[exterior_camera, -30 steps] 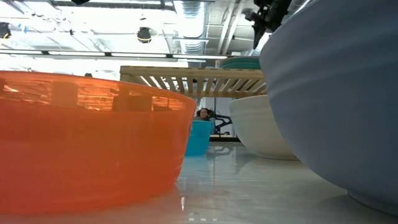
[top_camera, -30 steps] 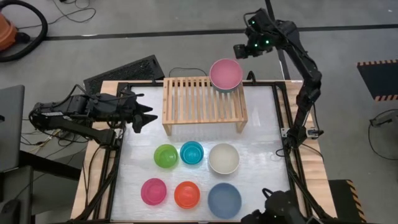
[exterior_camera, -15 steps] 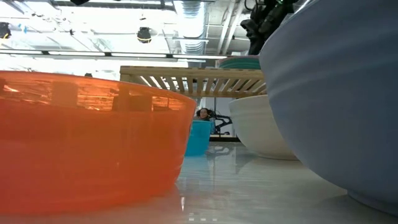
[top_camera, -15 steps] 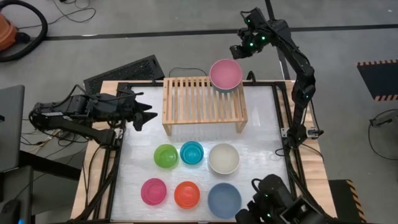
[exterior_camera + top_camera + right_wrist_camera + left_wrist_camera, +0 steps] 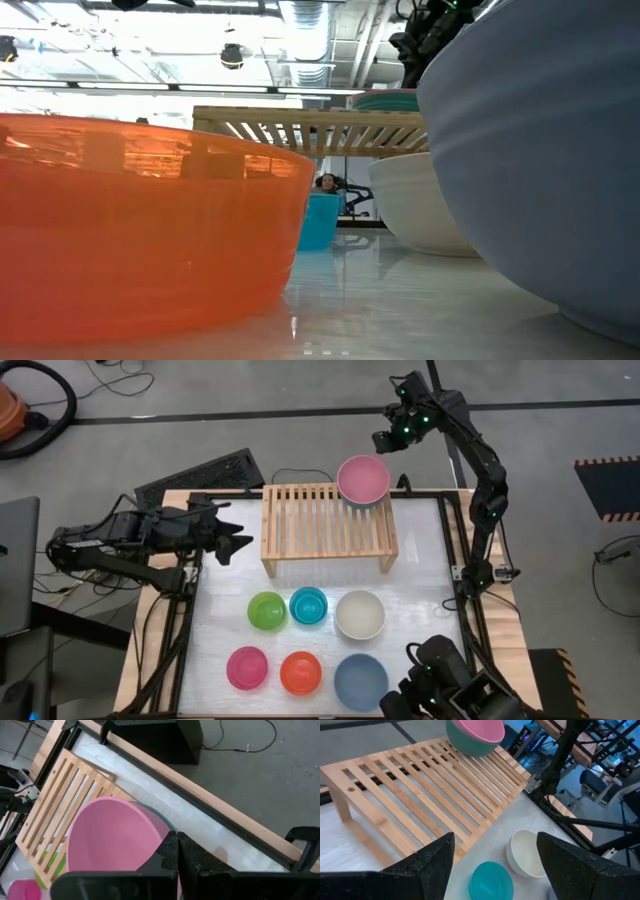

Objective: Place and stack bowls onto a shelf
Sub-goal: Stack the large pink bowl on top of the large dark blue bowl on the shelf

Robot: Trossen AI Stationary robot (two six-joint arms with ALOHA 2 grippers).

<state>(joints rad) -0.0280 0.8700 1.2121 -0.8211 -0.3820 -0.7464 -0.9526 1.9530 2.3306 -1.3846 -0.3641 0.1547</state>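
Observation:
The shelf stands at the table's far middle. On its far right corner a light pink bowl sits nested in a teal green bowl. Green, cyan and cream bowls stand on the table in front of the shelf. Magenta, orange and slate blue bowls stand nearer. My right gripper hangs shut in the air just beyond the stacked pair, holding nothing. My left gripper waits open at the table's left edge, level with the shelf.
A black frame runs round the white table top. Dark equipment sits at the near right corner. A black keyboard-like object lies beyond the far left corner. The shelf's left slats are bare.
My right gripper has barely moved, staying just beyond the stacked pink and teal bowls. The bowls have stayed in place on the shelf.

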